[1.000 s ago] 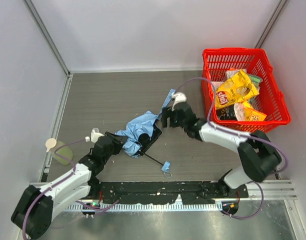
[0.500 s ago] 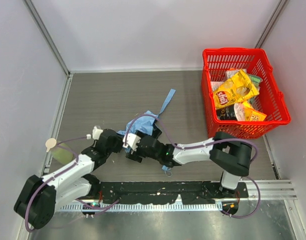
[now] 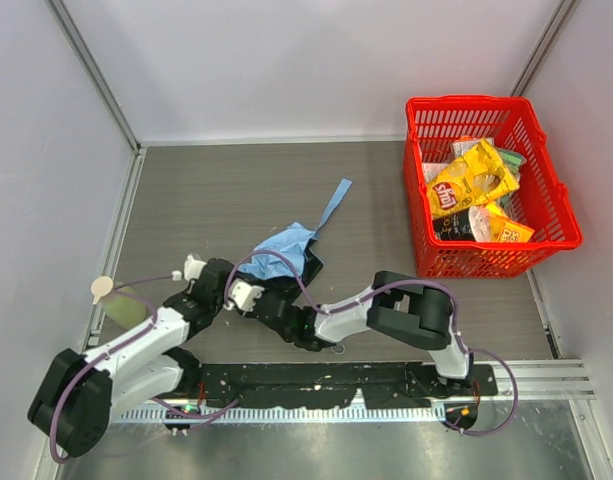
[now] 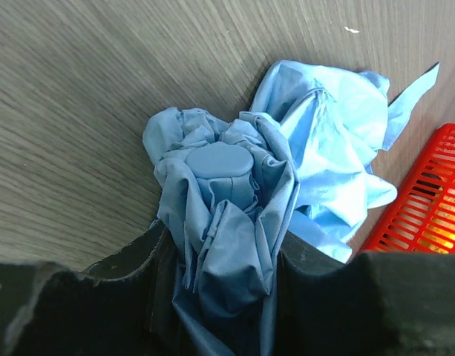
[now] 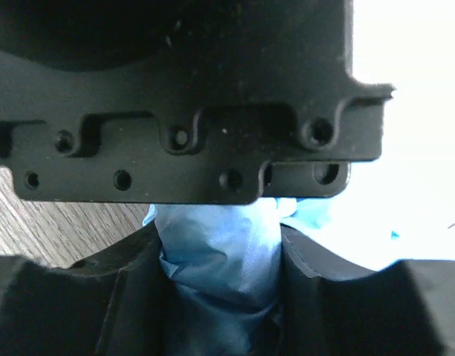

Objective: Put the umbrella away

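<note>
The umbrella (image 3: 286,250) is a crumpled light-blue bundle on the grey table, with a blue strap (image 3: 335,199) trailing toward the back. Its shaft and handle are hidden under my right arm. My left gripper (image 3: 229,287) is at the bundle's near-left end, shut on bunched blue fabric (image 4: 227,215); the fabric fills the gap between its jaws (image 4: 220,259). My right gripper (image 3: 258,298) lies right beside it, reaching in from the right. In the right wrist view blue fabric (image 5: 220,245) is squeezed between its fingers, and the left gripper's black body (image 5: 182,111) fills the top.
A red basket (image 3: 551,168) with snack bags, among them a yellow chip bag (image 3: 470,180), stands at the back right. A beige round-headed utensil (image 3: 103,288) and a pale green object (image 3: 127,303) lie by the left wall. A metal rail runs along the near edge.
My right arm has swung from beside the basket down and left across the table to the umbrella's near end, next to the left gripper. The blue bundle has shifted slightly.
</note>
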`<state>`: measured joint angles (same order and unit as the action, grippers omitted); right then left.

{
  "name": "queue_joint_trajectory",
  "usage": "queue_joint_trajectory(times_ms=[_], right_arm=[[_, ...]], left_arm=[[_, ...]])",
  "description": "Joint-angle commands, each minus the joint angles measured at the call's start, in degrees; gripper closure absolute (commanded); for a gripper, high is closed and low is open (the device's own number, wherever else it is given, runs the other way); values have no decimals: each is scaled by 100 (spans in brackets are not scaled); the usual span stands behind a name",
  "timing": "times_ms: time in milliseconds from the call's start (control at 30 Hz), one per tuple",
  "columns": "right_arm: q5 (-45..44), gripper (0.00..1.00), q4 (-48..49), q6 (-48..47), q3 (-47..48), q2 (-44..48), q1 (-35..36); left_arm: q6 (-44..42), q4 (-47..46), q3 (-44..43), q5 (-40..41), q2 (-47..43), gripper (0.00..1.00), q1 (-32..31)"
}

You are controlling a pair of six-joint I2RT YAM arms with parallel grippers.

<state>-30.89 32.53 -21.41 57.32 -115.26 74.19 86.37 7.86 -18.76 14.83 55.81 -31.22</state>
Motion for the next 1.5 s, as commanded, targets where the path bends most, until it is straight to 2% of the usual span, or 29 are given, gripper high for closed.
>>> queue_joint_trajectory(times_ms=[0,100,133,233,267,300,333,433,533,567,600,733,767,967,1067,1167,1367,1467], right_arm=[[-1286,67,323,549,141,-225,235],[-1437,85,140,1478,-63,-277,297],[-1446,98,113,1647,-194,-269,297],[-1393,99,322,2419,-642,-155,306],[-1123,99,446,2527,-1000,-33,298],[-946,99,925,2719,-1195,30,297],[-692,99,1417,2817,-1580,91,297],[63,99,1957,3344,-2005,127,70],[706,99,2746,3739,-2435,13,-212],[1108,99,2924,3810,-2584,-66,-369],[1295,99,3291,4020,-2681,-110,-458],[2858,99,3944,4644,-2788,-575,-1134],[3496,99,3962,4707,-2709,-681,-1370],[5073,99,3664,5313,-2323,-1041,-2321],[5409,99,3462,5489,-2120,-1209,-2567],[5891,99,3024,5525,-1708,-1393,-2673],[6376,99,2233,5323,-1250,-1394,-2875],[6622,99,2117,5270,-1153,-1394,-2902]], left_arm=[[-173,700,-127,90,26,100,-261],[-138,744,-145,178,26,100,-340],[-120,735,-145,222,18,100,-367],[-155,717,-171,301,-18,100,-428],[-190,691,-189,336,-44,100,-455],[-243,691,-198,389,-88,95,-455],[-330,656,-198,433,-149,84,-464],[-515,411,-93,538,-526,48,-455],[-682,155,109,635,-965,29,-455],[-796,85,153,653,-1141,5,-446],[-875,32,197,644,-1299,0,-446],[-1113,-354,426,539,-1774,0,-446],[-1131,-425,505,504,-1906,0,-437],[-1105,-417,883,424,-2610,0,-437],[-877,-364,945,433,-2672,0,-437],[-455,-547,971,512,-2305,0,-446],[-253,-2067,910,415,-750,0,-446],[-94,-2594,971,705,-282,0,-437]])
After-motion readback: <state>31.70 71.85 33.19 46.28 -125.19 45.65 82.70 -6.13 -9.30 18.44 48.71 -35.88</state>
